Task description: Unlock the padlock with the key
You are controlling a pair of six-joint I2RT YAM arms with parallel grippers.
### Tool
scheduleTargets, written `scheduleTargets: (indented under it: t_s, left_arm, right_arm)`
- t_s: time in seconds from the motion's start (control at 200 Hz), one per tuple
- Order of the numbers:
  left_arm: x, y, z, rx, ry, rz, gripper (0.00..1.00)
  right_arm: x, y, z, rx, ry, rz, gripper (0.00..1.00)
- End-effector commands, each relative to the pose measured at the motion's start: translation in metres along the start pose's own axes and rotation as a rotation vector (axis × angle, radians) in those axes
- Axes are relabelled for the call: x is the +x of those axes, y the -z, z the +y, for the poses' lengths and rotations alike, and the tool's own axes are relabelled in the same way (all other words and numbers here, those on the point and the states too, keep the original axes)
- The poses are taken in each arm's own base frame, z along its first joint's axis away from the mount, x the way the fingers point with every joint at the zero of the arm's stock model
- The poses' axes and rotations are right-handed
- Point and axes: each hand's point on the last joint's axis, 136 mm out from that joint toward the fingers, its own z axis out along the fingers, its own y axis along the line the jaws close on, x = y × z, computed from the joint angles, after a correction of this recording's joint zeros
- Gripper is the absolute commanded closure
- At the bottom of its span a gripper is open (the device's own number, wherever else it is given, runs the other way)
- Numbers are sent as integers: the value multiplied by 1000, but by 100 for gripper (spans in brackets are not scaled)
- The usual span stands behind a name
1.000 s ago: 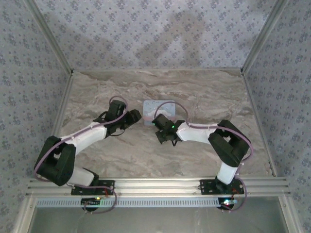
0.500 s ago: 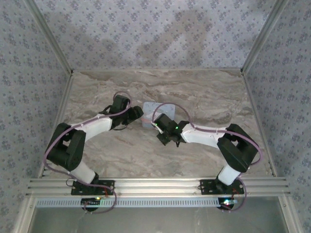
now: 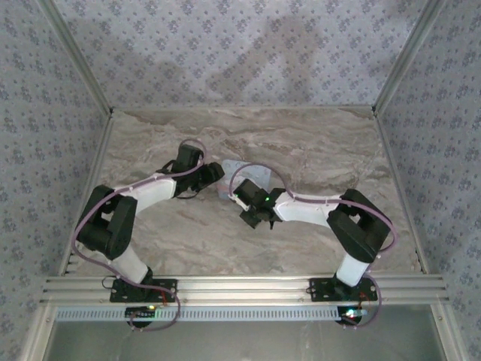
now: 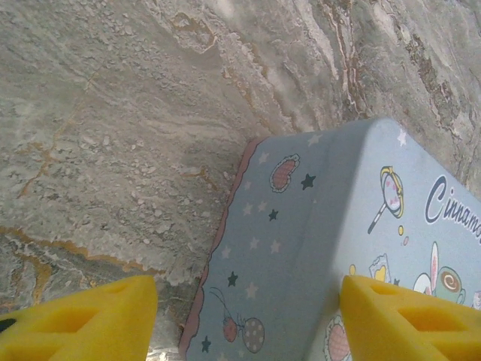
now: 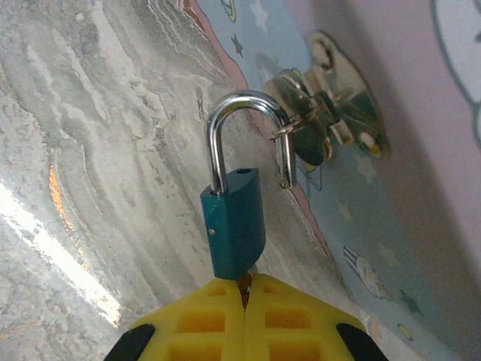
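The small dark teal padlock (image 5: 235,226) hangs by its silver shackle (image 5: 240,98) from the hasp (image 5: 331,124) on the pale blue tin (image 5: 391,226). The shackle's free leg is out of the body's hole. My right gripper (image 5: 246,289) is shut just under the padlock's base, pinching the key (image 5: 246,281), of which a mere sliver shows between the yellow pads. My left gripper (image 4: 244,304) is open, its yellow fingers (image 4: 83,320) astride the tin's side (image 4: 301,248). From above, the left gripper (image 3: 214,174) and right gripper (image 3: 240,192) meet at the tin (image 3: 239,170).
The marble-patterned table (image 3: 316,150) lies around the tin, with patterned walls (image 3: 240,53) at the back and sides. An aluminium rail (image 3: 240,286) runs along the near edge by the arm bases.
The left arm has reached further right, bringing its gripper up against the tin. The right arm's wrist has hardly shifted, and the tin is about as covered from above as before.
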Motion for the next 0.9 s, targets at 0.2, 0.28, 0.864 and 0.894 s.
scheduleTargets:
  t_s: [0.2,0.28,0.864,0.894]
  left_arm:
    - [0,-8,-10,48,1,32,34]
    - [1,-9,-10,54,8,37,34]
    - [-5,8,-14,72,14,-15,34]
    - [-6,12,-14,72,11,-23,34]
  right_arm:
    - [-19,4,-6,47,70,-35,100]
    - [-25,6,-5,47,86,-51,100]
    - [-41,33,21,9,133,-135,100]
    - [-41,37,22,7,124,-146,100]
